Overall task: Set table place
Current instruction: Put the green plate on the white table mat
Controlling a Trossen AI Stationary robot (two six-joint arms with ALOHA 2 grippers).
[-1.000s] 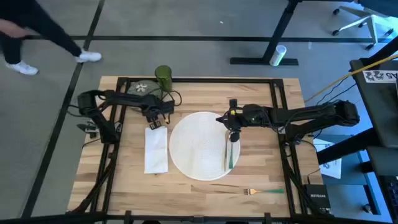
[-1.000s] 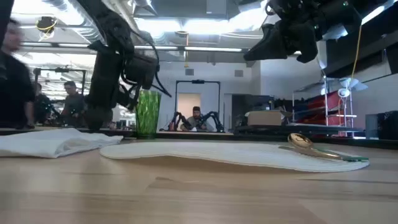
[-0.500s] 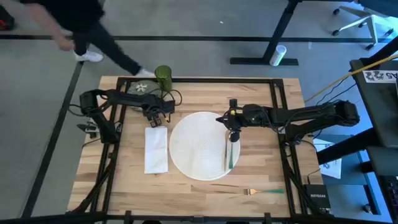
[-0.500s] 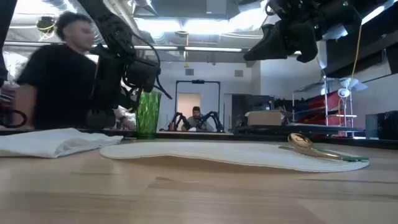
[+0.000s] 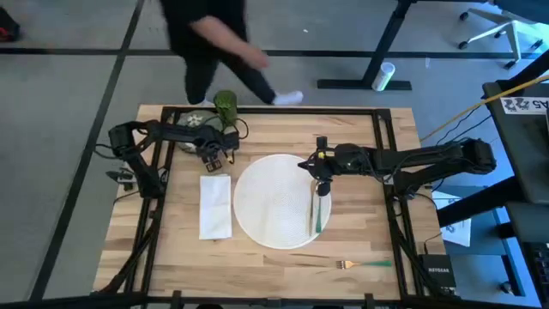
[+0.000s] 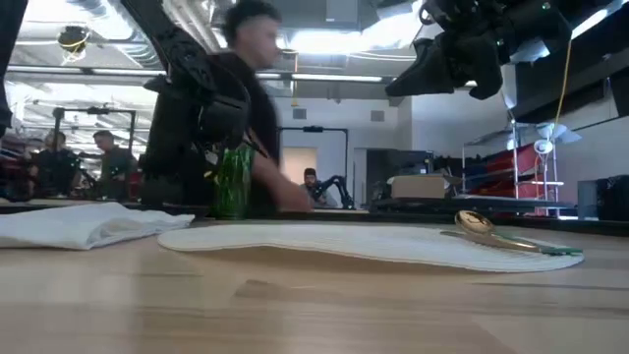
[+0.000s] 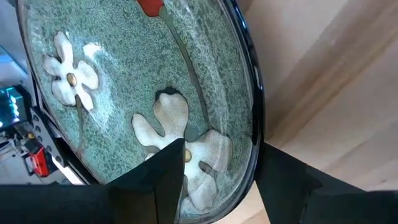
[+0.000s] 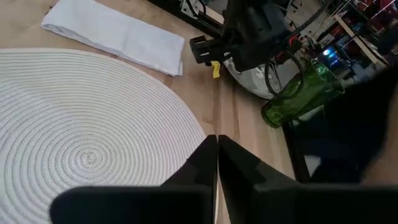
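The light-wood counter [image 5: 360,245] carries a round white woven placemat [image 5: 279,200] at its middle, a folded white napkin [image 5: 215,206] just left of it, and a green-handled spoon [image 5: 317,212] lying on the mat's right side. A fork [image 5: 360,264] lies near the front edge. The left gripper [image 5: 213,158] hovers at the far left by a flowered green plate [image 7: 124,99] and a green glass [image 5: 226,106], jaws spread wide over the plate's rim. The right gripper [image 5: 322,186] hangs over the spoon's bowl end, jaws closed empty. A person [image 5: 210,39] passes behind.

light: bright overhead | glare: ceiling lights [image 6: 295,39] | blur: moving person [image 6: 246,108]
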